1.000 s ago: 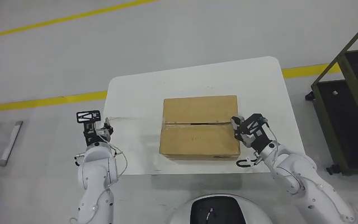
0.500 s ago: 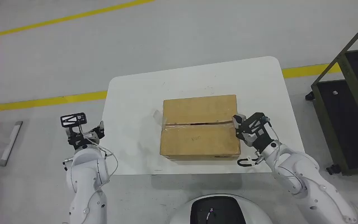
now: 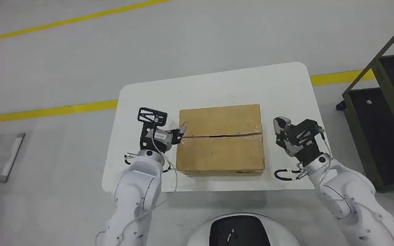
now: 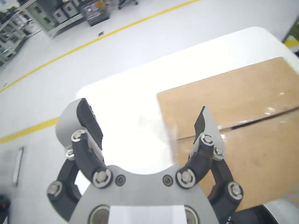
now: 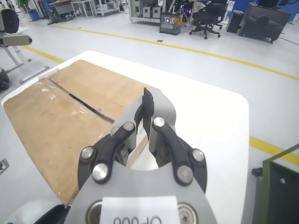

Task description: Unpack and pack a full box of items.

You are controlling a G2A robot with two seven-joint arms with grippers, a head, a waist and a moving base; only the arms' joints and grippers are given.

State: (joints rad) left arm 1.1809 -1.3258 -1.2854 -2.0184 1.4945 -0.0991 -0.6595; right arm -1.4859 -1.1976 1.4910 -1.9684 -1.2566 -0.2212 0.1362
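A closed brown cardboard box point(image 3: 220, 139) lies midway between the left and right edges of the white round-cornered bench point(image 3: 283, 86), its long side just inside the near edge. The two top flaps meet at a seam point(image 3: 218, 136) running parallel to that edge; glossy clear tape point(image 5: 51, 99) covers the nearer flap beside it. The left end effector point(image 4: 143, 117) hovers at the box's left end, level with the seam, fingers spread wide and holding nothing. A pale, blurred strip point(image 4: 170, 138) stands at that end of the box, perhaps loose tape; this cannot be told. The right end effector point(image 5: 146, 103) sits just off the box's right end, fingers pressed together, empty.

The step in hand is judged to be opening the flaps. To do it well, work in from the seam's left end, catch the tape or one flap edge only, and lift upward, not toward the near edge, lest the box slide off. The right end effector could steady the far end.
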